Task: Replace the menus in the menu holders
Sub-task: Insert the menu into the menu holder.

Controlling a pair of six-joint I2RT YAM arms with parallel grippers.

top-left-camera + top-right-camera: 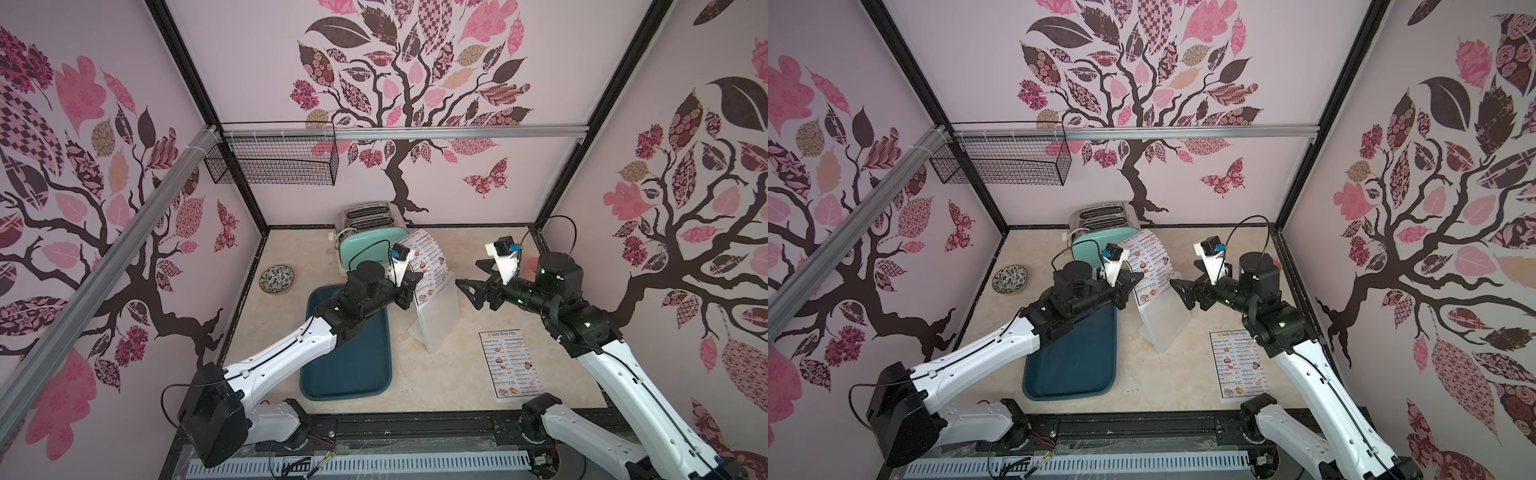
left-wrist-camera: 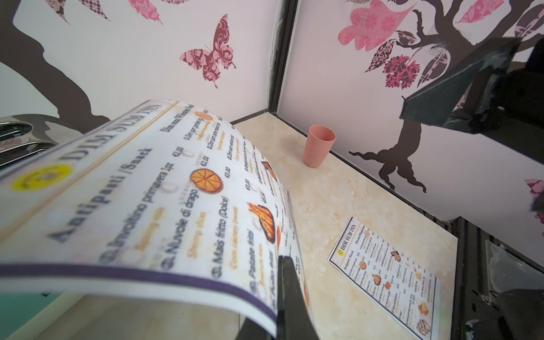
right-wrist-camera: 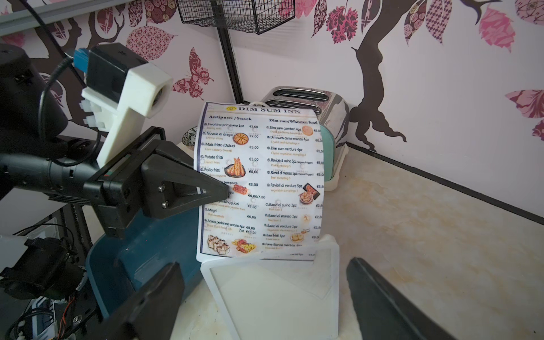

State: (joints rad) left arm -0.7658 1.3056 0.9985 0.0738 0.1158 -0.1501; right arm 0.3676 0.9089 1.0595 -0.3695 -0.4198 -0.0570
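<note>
One menu point(image 1: 428, 262) point(image 3: 259, 176) stands curled above the menu holder point(image 1: 436, 320) point(image 3: 273, 294), a slanted clear and white stand. Its lower edge sits at the holder's top rim, showing partly through the clear front. My left gripper point(image 1: 417, 277) point(image 2: 282, 262) point(image 3: 226, 192) is shut on this menu's side edge, about halfway up. My right gripper point(image 1: 467, 272) point(image 3: 263, 262) hangs open just right of the holder, facing it, with nothing between its fingers. A second menu point(image 1: 513, 365) point(image 2: 388, 273) lies flat on the table by the right arm's base.
A dark teal tray point(image 1: 349, 365) lies left of the holder, under the left arm. A mint and chrome toaster point(image 1: 370, 232) stands behind the held menu. A patterned dish point(image 1: 276, 278) sits at the far left, a pink cup point(image 2: 319, 145) near the right wall. A wire basket point(image 1: 274, 160) hangs on the back wall.
</note>
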